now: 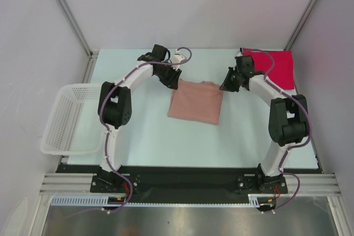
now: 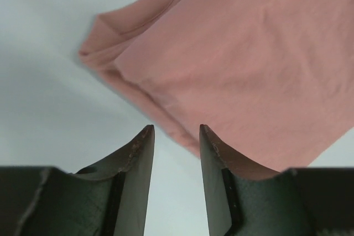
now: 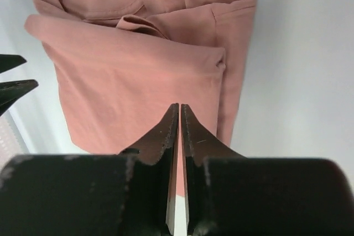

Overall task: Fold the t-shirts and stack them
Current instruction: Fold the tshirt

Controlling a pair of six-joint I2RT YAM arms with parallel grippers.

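A dusty-pink t-shirt lies folded into a rectangle in the middle of the table, its print hidden. It fills about half of the left wrist view and shows its collar and a tucked sleeve in the right wrist view. A bright red folded t-shirt lies at the back right corner. No black shirt is in view. My left gripper is open and empty, just above the pink shirt's back left corner. My right gripper is shut and empty, just above the shirt's back right edge.
A white plastic lattice basket stands at the left edge of the table. The right arm's upper part reaches over the front of the red shirt. Grey walls close in the table at the back and on both sides.
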